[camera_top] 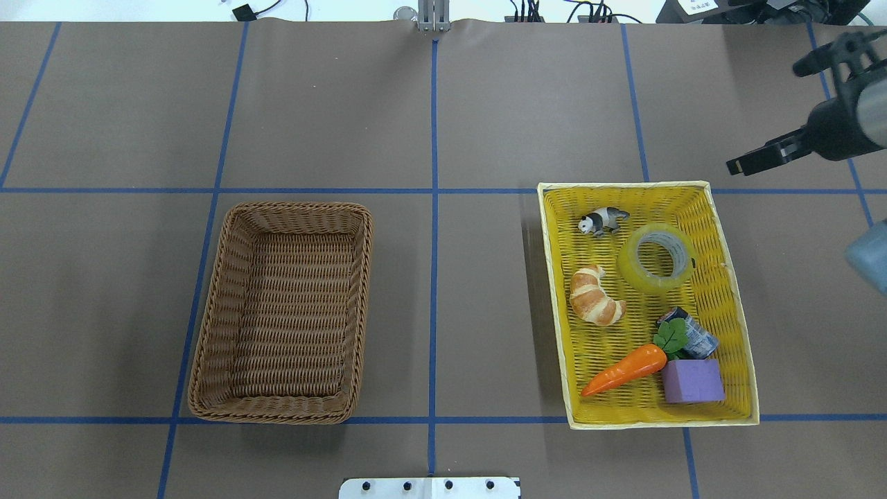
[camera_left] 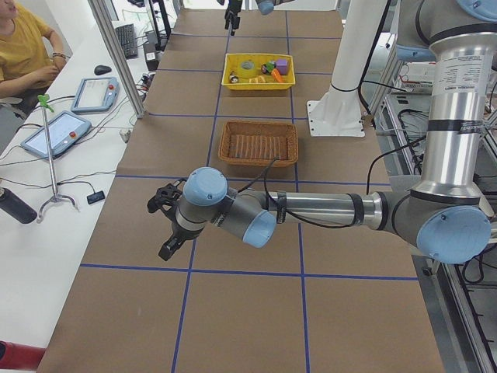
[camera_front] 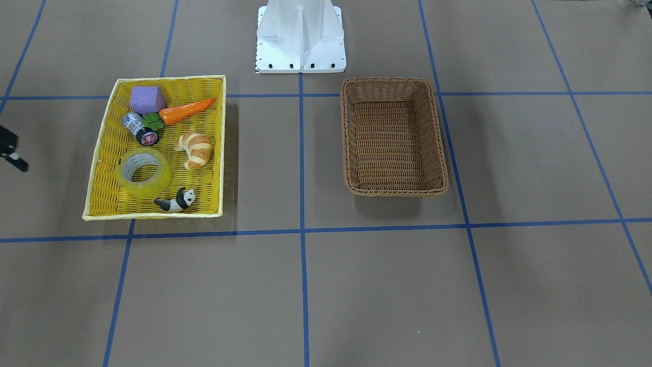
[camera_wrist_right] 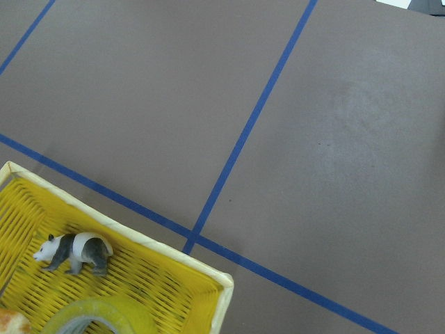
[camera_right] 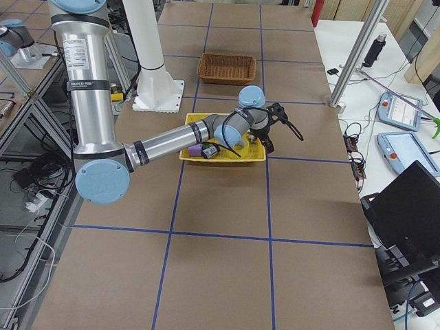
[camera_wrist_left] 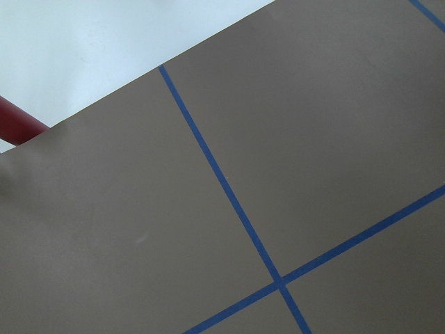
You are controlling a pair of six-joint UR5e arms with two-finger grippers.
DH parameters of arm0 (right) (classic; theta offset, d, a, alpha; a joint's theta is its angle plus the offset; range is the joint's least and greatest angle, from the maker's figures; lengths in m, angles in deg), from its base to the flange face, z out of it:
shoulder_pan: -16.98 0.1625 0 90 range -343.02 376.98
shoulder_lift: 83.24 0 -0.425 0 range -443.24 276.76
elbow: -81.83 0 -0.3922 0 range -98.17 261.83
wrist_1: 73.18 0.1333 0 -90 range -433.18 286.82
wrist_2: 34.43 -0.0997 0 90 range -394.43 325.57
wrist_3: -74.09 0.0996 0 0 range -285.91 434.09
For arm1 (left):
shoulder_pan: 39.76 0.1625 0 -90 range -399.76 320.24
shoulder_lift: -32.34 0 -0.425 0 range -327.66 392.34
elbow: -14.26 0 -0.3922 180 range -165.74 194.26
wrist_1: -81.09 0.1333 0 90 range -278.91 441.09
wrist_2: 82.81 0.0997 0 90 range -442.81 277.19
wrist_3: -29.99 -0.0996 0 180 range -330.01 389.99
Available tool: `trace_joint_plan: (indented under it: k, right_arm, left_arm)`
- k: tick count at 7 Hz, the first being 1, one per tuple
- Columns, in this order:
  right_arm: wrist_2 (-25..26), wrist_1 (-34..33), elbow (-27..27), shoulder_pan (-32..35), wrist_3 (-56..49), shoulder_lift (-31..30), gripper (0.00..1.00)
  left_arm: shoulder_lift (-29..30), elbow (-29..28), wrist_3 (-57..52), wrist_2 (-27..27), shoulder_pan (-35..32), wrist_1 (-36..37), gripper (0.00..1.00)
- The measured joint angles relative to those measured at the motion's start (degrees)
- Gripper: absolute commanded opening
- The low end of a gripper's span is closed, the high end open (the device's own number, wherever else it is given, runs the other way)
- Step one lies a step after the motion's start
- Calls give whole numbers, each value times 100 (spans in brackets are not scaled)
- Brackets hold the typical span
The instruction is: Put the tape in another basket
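The tape (camera_top: 657, 258), a yellowish translucent roll with a grey-white core, lies flat in the shallow yellow basket (camera_top: 733, 305), near its far right side. It also shows in the front view (camera_front: 143, 173) and at the bottom edge of the right wrist view (camera_wrist_right: 90, 316). The brown wicker basket (camera_top: 298, 208) stands empty on the left half of the table (camera_front: 393, 81). My right gripper (camera_top: 736, 166) hovers just beyond the yellow basket's far right corner; it shows side-on, so I cannot tell its state. My left gripper (camera_left: 167, 247) hangs above bare table, far from both baskets; I cannot tell its state.
In the yellow basket lie a toy panda (camera_top: 603, 220), a croissant (camera_top: 594, 296), a carrot (camera_top: 624, 369), a purple block (camera_top: 691, 381) and a small silver cylinder (camera_top: 696, 336). The white robot base (camera_front: 300, 38) stands between the baskets. An operator (camera_left: 23, 47) sits beside the table.
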Motion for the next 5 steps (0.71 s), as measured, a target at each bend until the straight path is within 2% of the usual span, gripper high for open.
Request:
trace_joint_plan:
  k: [3, 5]
  right_arm:
    - [1101, -22, 12, -1218, 120, -42, 94]
    - [1334, -20, -80, -1572, 12, -87, 89]
  left_arm:
    - [-2, -11, 6, 0, 34, -25, 99]
    - [-2, -12, 9, 0, 46, -34, 99]
